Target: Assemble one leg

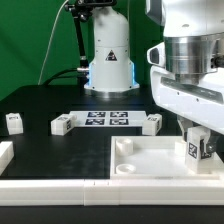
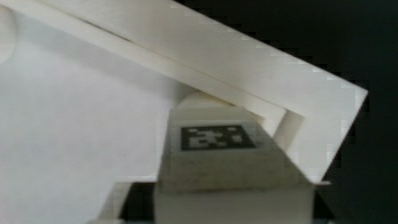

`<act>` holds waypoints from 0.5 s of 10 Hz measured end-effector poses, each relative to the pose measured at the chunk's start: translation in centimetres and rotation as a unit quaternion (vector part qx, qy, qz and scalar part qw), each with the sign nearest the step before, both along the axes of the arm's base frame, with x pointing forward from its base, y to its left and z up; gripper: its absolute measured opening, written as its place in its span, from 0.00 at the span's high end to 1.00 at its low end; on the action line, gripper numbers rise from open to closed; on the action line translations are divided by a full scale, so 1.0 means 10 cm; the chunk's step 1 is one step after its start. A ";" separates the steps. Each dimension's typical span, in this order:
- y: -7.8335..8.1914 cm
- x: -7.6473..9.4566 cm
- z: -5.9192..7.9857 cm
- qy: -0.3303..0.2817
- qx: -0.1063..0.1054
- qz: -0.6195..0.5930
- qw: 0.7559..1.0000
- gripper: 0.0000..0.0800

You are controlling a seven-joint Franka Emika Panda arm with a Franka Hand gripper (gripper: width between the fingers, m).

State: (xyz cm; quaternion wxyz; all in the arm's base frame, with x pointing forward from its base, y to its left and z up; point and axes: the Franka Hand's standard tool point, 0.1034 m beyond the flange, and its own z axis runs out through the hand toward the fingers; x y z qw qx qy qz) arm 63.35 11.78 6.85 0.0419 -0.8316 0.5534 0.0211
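Note:
My gripper (image 1: 198, 136) is shut on a white leg (image 1: 196, 151), whose marker tag faces the camera in the exterior view. The leg stands upright, low over the large white tray-like piece (image 1: 140, 160) near its corner at the exterior view's right; I cannot tell whether it touches. In the wrist view the leg (image 2: 217, 150) shows its tag and sits between my gripper's (image 2: 222, 208) dark jaws, close against the tray's raised corner wall (image 2: 267, 80). Three more legs lie on the black table: one far left (image 1: 14, 122), one left of centre (image 1: 63, 124), one right of centre (image 1: 152, 122).
The marker board (image 1: 108, 119) lies flat on the table between two of the loose legs. The arm's base (image 1: 110, 60) stands behind it. A white bar (image 1: 50, 186) runs along the front edge, and a white block (image 1: 4, 153) sits at the far left.

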 end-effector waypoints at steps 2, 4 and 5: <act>0.01 0.00 0.00 0.009 0.007 -0.096 0.995 0.64; 0.03 0.00 0.00 0.019 0.013 -0.188 0.982 0.64; 0.03 0.00 0.00 0.019 0.013 -0.185 0.982 0.64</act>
